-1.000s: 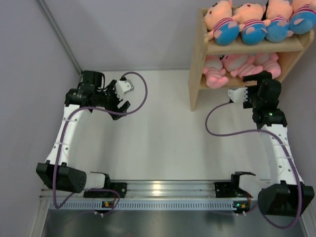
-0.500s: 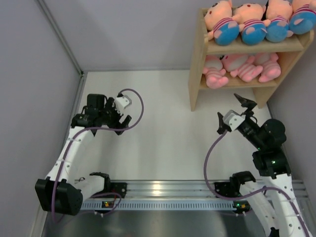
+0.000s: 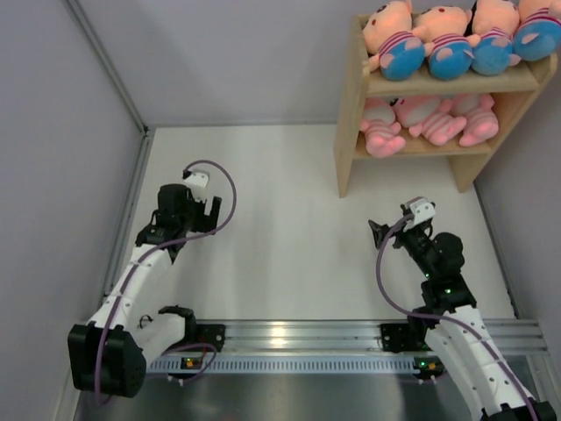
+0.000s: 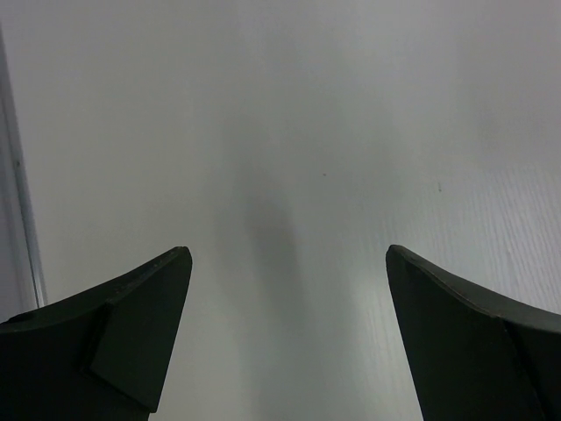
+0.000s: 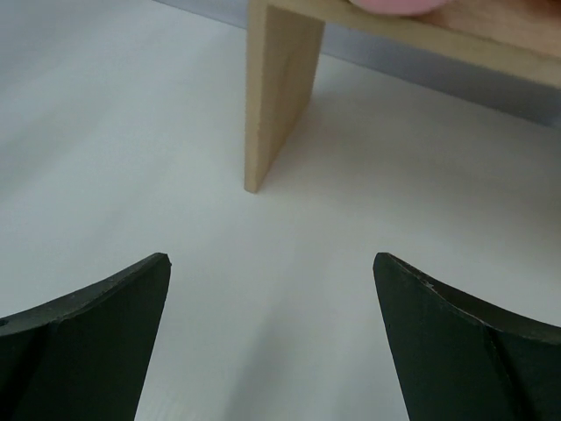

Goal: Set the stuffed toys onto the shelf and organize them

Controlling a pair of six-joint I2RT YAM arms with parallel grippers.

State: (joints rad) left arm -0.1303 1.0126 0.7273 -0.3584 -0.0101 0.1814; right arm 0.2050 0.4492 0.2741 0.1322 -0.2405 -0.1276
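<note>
Starting at the near edge of the table (image 3: 280, 254), a metal rail (image 3: 298, 335) carries both arm bases. Just beyond it, the left gripper (image 4: 285, 254) hangs over bare surface close to the left edge. Its jaws are spread wide with nothing between them. The right gripper (image 5: 272, 259) sits over bare surface toward the right edge, its jaws also spread wide and empty. It faces the foot of the shelf's side panel and is well apart from it.

Farther back, the shelf (image 3: 351, 114) stands in the far right corner of the table and holds all the stuffed toys (image 3: 429, 118). Three all-pink ones lie side by side on the lower tier. Four peach-faced ones with striped shirts and blue bottoms are lined up on the top tier, the rightmost cut off by the picture's edge.
</note>
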